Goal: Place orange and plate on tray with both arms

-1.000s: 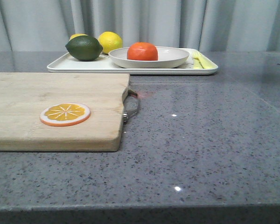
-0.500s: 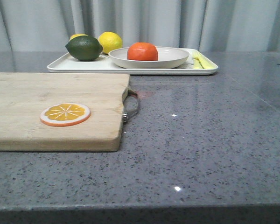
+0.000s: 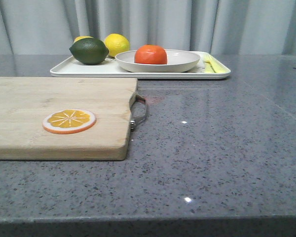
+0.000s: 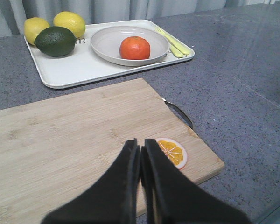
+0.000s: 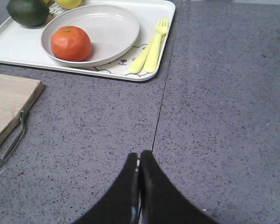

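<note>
Only the right pincer moved: orange (image 3: 150,54) in plate (image 3: 185,61) on tray (image 3: 79,70); both pincers clenched, well apart.

Before me lies a wooden cutting board (image 3: 59,116) with a metal handle (image 3: 139,112) at its end, and an orange slice (image 3: 69,121) rests flat on it. Farther off I see a dark green lime (image 3: 89,51) touching two lemons (image 3: 116,44), and a yellow fork (image 5: 155,44) with other yellow cutlery alongside. Grey curtains (image 3: 153,24) hang behind the speckled counter (image 3: 212,148).

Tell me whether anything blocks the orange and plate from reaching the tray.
Nothing visible does: the orange already sits in the plate, and the plate rests on the tray.
</note>
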### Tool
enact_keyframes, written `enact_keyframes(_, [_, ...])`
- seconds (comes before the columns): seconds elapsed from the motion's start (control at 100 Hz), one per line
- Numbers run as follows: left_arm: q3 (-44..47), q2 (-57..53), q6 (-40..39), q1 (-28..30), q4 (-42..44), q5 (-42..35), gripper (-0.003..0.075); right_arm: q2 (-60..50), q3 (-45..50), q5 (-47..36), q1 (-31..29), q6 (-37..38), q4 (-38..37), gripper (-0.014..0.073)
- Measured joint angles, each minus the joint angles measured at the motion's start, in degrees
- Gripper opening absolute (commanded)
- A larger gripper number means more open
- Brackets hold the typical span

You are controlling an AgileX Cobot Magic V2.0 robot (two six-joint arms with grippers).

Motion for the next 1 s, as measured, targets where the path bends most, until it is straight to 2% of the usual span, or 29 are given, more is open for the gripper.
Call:
enact_keyframes(0.18, [4.28,-4.92,0.00,0.00,0.00,0.00,-0.0019,-8.00,9.85,-6.48,0.00,-0.13,0.00,-0.0068])
enact_keyframes(0.44, [8.53,-11.51,0.00,0.00,-0.11,0.00,-0.0019,-14.91,19.02,-7.85,0.00,-0.28,0.00,-0.0068])
enact_keyframes(1.0, [9.24,-12.67,0.00,0.00,-0.21,0.10,-0.0019,-15.59,20.39,-7.44,0.00,-0.27,0.00,-0.0068])
